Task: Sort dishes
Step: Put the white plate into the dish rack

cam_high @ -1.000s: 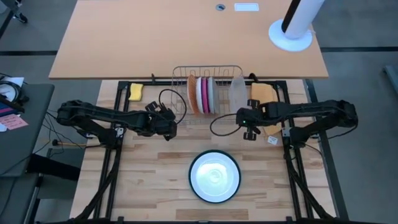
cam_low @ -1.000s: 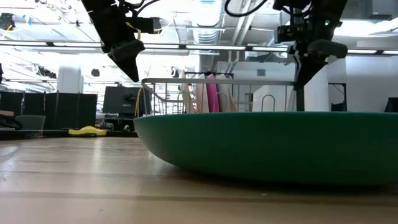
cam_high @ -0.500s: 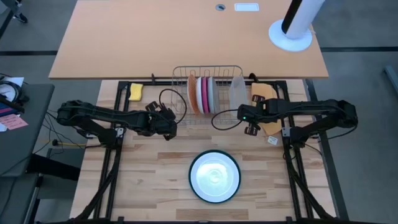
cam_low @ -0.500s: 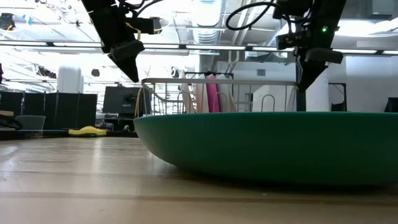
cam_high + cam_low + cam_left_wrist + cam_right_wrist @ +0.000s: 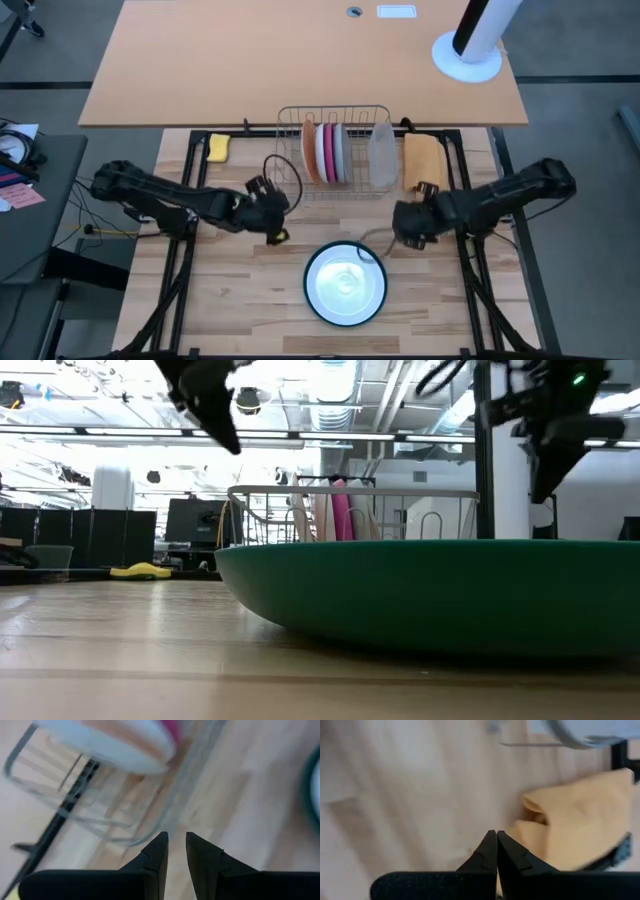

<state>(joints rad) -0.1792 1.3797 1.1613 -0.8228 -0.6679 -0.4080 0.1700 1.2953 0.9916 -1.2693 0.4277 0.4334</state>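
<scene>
Standing at the far middle of the slatted wooden table (image 5: 250, 290), the wire dish rack (image 5: 334, 112) holds the upright dishes side by side — an orange-patterned plate (image 5: 309, 152) at its left end, then a white plate (image 5: 319, 150), a magenta pink plate (image 5: 329, 150) and a pale grey plate (image 5: 341, 152). A clear plastic tub (image 5: 381, 153) stands on edge in the rack's right part, apart from the plates. In the low view the pink plate's rim shows through the rack's wires.

Nearer the front, well apart from the rack, a dark green plate (image 5: 345, 283) lies flat on the table with nothing in it; it fills the foreground of the low view, where its green outer wall shows.

Just right of the rack a tan cloth (image 5: 422, 160) lies on the table, and a yellow sponge (image 5: 218, 147) lies left of the rack.

Both arms hang above the table between the rack and the green plate. The left gripper (image 5: 273, 210) is off the plate's upper left, near the rack's front left corner; its wrist view shows the fingers (image 5: 155, 855) a narrow gap apart, with nothing between them. The right gripper (image 5: 408, 222) is off the plate's upper right, in front of the cloth — its fingers (image 5: 487, 851) are pressed together and empty.
</scene>
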